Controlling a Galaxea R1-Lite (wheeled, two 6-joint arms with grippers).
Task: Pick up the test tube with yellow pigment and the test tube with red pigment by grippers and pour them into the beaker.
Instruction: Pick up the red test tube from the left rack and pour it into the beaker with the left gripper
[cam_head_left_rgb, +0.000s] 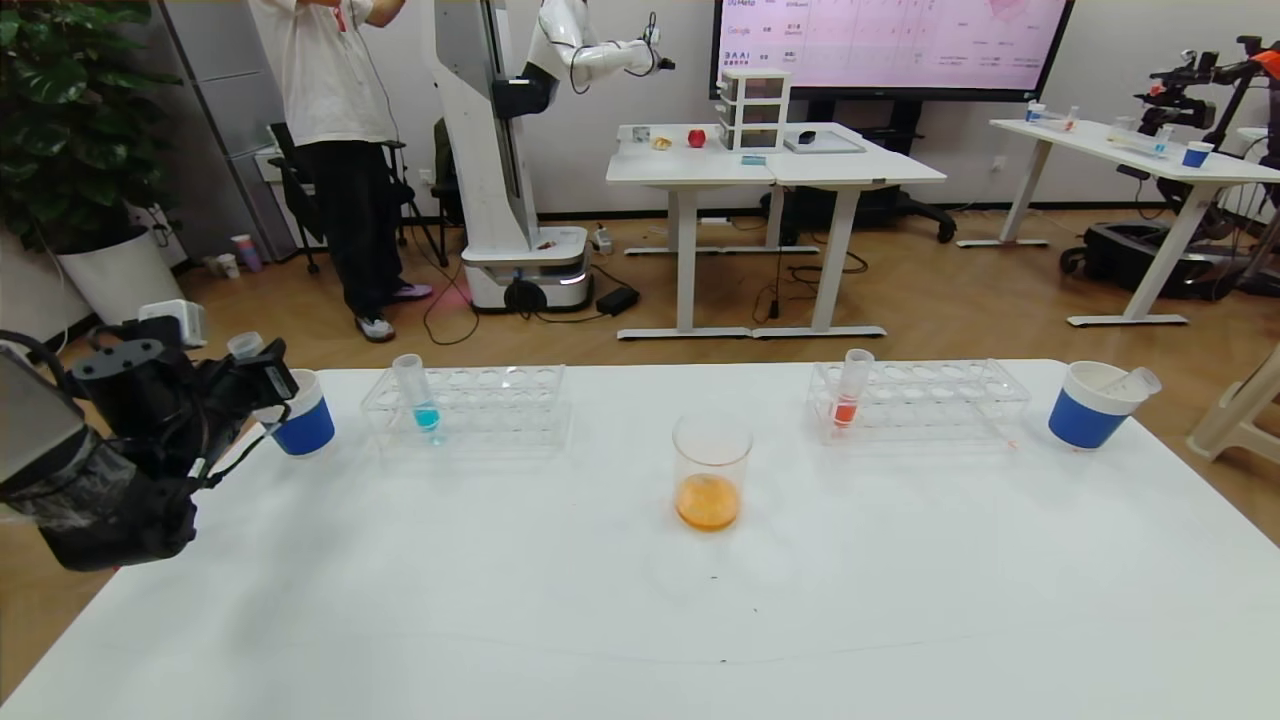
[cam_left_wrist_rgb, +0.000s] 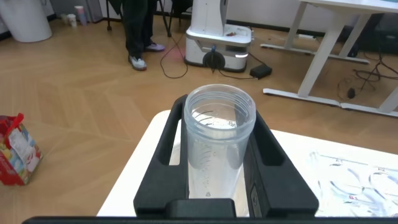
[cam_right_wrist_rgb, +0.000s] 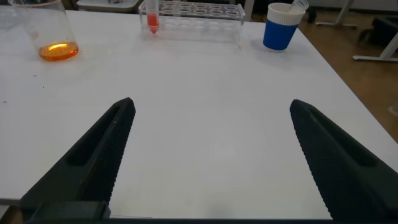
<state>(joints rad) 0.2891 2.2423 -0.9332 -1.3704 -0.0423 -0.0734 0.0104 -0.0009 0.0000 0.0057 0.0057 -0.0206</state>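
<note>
The emptied clear test tube (cam_left_wrist_rgb: 219, 140) sits clamped in the left gripper (cam_head_left_rgb: 258, 378), held over the table's (cam_head_left_rgb: 640, 600) left edge just beside a blue paper cup (cam_head_left_rgb: 300, 420). The beaker (cam_head_left_rgb: 711, 485), w/ orange liquid at its bottom, stands mid-table btwn two racks. Right gripper (cam_right_wrist_rgb: 211, 162) hangs low over the table w/ jaws spread wide, nothing in them.
</note>
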